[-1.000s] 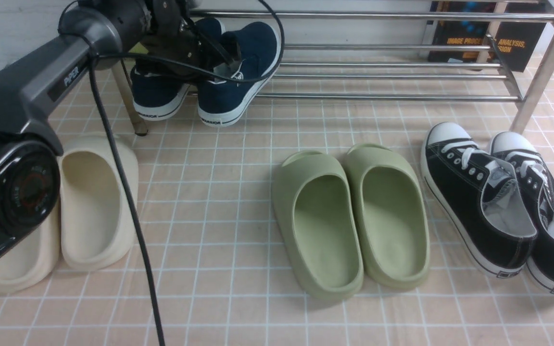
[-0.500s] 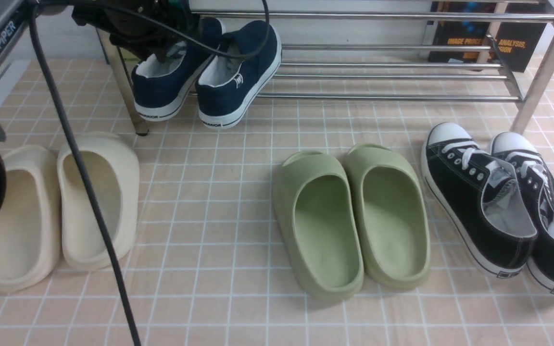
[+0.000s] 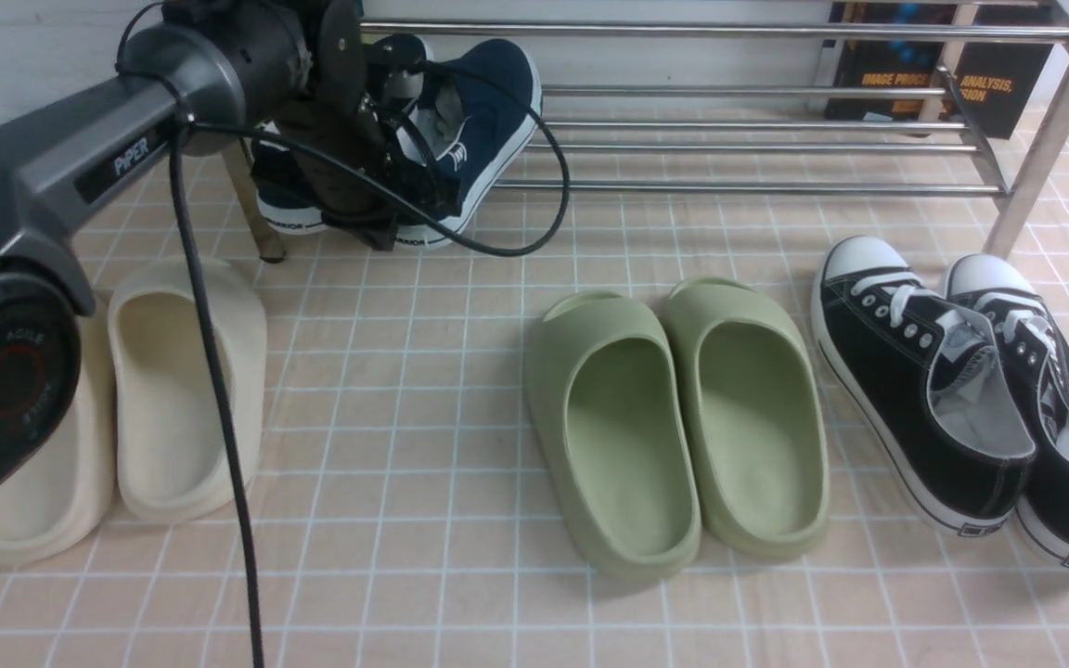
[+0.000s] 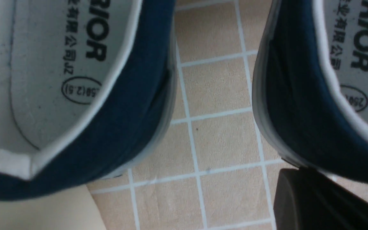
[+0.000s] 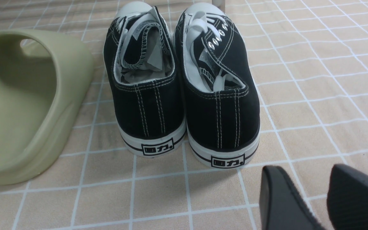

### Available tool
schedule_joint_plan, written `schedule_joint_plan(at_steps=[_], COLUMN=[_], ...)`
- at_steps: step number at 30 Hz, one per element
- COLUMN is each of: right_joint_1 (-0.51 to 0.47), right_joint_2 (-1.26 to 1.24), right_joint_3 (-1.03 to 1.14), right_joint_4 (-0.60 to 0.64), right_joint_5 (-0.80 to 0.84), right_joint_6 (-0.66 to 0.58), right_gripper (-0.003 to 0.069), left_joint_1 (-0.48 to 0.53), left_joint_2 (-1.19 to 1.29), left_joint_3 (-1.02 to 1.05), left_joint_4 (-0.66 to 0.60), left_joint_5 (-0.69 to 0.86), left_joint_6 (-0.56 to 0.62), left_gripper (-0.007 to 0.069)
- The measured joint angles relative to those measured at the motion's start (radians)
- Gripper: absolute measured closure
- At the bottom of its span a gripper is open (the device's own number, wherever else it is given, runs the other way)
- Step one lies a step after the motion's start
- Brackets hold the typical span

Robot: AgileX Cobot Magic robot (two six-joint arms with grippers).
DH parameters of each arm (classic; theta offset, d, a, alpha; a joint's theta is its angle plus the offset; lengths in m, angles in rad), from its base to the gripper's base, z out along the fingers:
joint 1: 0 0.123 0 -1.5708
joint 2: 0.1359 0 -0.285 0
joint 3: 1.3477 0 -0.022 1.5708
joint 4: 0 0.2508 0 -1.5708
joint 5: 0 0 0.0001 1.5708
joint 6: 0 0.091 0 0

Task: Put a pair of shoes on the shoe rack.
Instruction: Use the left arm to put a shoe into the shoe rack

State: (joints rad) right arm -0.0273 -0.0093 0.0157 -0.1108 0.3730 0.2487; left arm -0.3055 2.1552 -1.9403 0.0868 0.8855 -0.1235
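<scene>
The two navy slip-on shoes (image 3: 488, 102) lean side by side at the left end of the shoe rack (image 3: 739, 186), toes up on its lower bars and heels jutting out over the front bar. My left gripper (image 3: 386, 186) hangs low over their heels and hides most of the left shoe. In the left wrist view I see both heel openings, the left shoe (image 4: 133, 105) and the right shoe (image 4: 292, 105), with floor between them. One dark finger (image 4: 302, 198) touches the right shoe's sole edge; its jaw gap is hidden. My right gripper (image 5: 315, 179) is slightly open, empty, low behind the black sneakers.
Green slides (image 3: 674, 417) lie mid-floor, cream slides (image 3: 182, 390) at the left under my left arm, and black lace-up sneakers (image 3: 952, 399) at the right, near the rack's right leg (image 3: 1045, 139). A book (image 3: 952, 74) stands behind the rack. The arm's cable (image 3: 219, 417) hangs down.
My left arm rose and drew back from the navy shoes half a second ago, then dropped again in front of their heels. The shoes have stayed in place.
</scene>
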Motion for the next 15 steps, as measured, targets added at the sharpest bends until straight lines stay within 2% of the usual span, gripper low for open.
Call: schedule_joint_plan(at_steps=[7,15], right_joint_1=[0.000,0.000], right_joint_2=[0.000,0.000], right_joint_3=[0.000,0.000], right_joint_4=[0.000,0.000], right_joint_5=[0.000,0.000], right_joint_6=[0.000,0.000], right_gripper=[0.0421,0.0421], left_joint_1=[0.001,0.001], left_joint_2=[0.000,0.032], left_joint_3=[-0.031,-0.038], left_joint_4=[-0.062,-0.142], left_joint_5=[-0.087,-0.099], left_joint_6=[-0.017,-0.017], left_gripper=[0.0622,0.0620])
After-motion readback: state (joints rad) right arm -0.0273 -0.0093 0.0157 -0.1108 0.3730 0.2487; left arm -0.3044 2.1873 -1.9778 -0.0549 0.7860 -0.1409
